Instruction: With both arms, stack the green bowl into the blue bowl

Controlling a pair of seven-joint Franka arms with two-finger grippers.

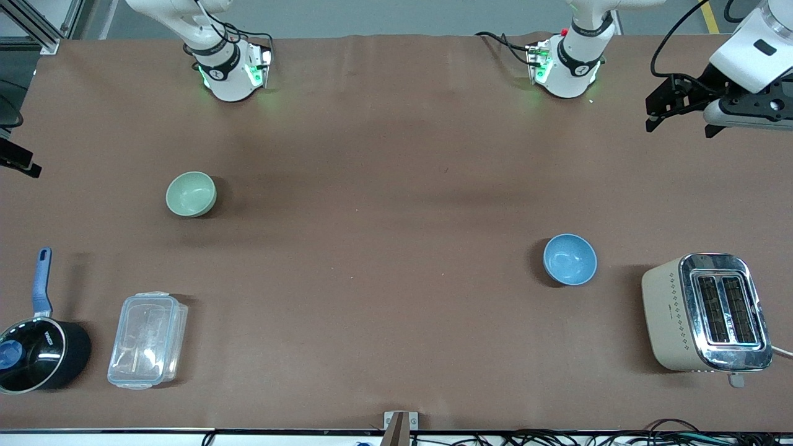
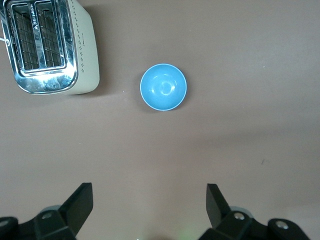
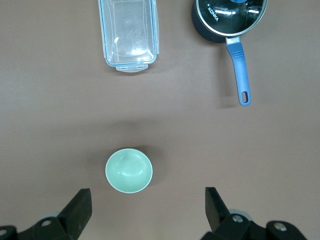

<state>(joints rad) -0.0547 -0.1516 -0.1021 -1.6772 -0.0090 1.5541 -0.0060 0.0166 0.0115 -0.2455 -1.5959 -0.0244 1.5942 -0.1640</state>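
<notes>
The pale mint-green bowl [image 1: 191,194] sits upright and empty on the brown table toward the right arm's end. It also shows in the right wrist view [image 3: 129,170]. The sky-blue bowl [image 1: 570,259] sits upright and empty toward the left arm's end, nearer the front camera, and shows in the left wrist view [image 2: 163,87]. My left gripper [image 2: 150,187] is open and empty, high over the table's left-arm end [image 1: 678,124]. My right gripper [image 3: 148,192] is open and empty, high above the table beside the green bowl, and barely enters the front view.
A cream and chrome toaster [image 1: 706,311] stands beside the blue bowl at the left arm's end. A clear lidded plastic box [image 1: 147,339] and a black saucepan with a blue handle [image 1: 37,347] lie nearer the front camera than the green bowl.
</notes>
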